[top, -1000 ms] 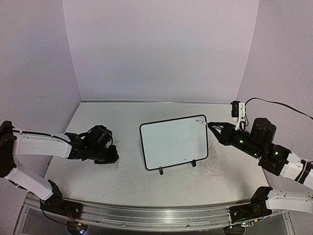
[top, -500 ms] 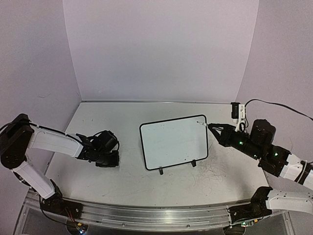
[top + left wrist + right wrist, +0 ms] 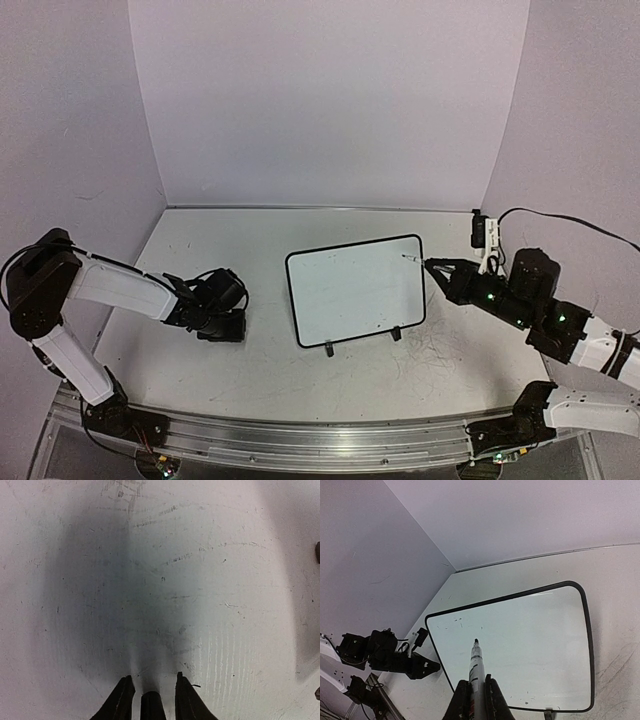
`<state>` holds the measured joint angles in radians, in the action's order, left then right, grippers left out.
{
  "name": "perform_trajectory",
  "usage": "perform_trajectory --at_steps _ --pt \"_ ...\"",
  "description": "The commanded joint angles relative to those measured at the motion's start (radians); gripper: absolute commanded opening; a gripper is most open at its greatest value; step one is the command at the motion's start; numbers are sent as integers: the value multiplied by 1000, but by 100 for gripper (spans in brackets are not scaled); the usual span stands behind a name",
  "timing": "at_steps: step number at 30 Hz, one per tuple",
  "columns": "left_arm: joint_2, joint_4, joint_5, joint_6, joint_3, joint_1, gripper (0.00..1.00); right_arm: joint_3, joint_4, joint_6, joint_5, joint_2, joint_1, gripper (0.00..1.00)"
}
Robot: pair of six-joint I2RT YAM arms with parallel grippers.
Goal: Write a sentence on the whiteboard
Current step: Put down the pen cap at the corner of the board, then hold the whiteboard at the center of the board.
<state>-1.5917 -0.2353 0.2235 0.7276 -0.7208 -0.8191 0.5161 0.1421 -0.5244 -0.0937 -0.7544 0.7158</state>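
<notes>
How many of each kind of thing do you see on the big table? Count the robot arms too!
White rectangular whiteboard with a thin black frame: 1
Small black feet under the board: 2
White marker pen: 1
White and black robot arms: 2
Total: 6

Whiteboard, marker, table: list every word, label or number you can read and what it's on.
None readable.
On the small white board with thin black frame: no words, only a few tiny dark specks.
On the white marker in the right gripper: any print is too blurred to read.
</notes>
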Motion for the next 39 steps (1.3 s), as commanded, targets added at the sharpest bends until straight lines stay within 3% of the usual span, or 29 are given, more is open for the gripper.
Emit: perform_trajectory --at_steps 1,23,30,35,39 --pt "14 3 28 -18 -27 5 33 -10 43 -4 1 6 -2 0" --pt "480 -128 -74 -28 -76 5 83 -25 44 -14 31 -12 -2 0" --pt "600 130 -297 22 46 6 87 -45 44 -34 42 33 -3 0" --pt "544 358 -426 90 132 6 87 -36 42 -32 34 21 -2 0" --pt "446 390 -436 98 124 1 85 -23 43 -32 18 1 -3 0"
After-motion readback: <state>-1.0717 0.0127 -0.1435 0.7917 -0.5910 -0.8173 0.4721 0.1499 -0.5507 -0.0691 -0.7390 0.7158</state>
